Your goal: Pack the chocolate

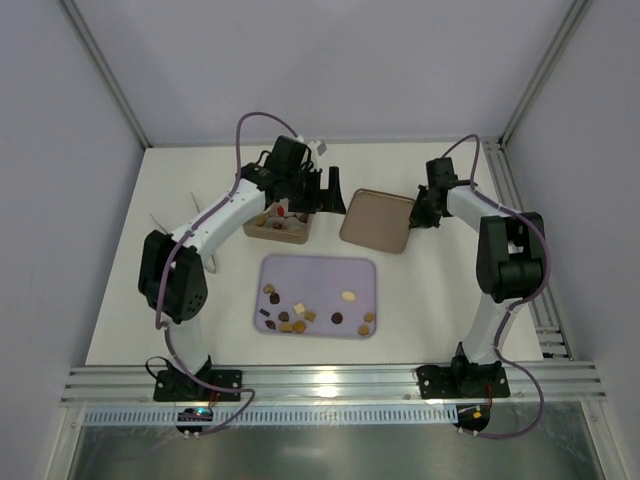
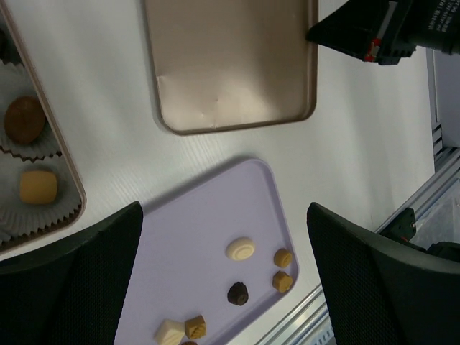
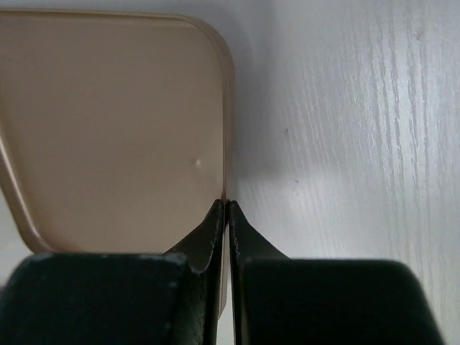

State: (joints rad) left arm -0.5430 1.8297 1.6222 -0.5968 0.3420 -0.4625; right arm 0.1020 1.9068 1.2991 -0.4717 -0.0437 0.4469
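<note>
Now | right pincer [image 3: 228, 215]: clamped on tin lid [image 3: 115, 129] rim | left pincer [image 2: 224, 212]: apart, empty | risk: thin edge grip, lid may slip and fall.

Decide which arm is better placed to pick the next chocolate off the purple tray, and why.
Left, probably. The left fingers stand open and empty, with the purple tray and its chocolate in their wrist view. The right fingers are shut on the rim of the brown lid.
</note>
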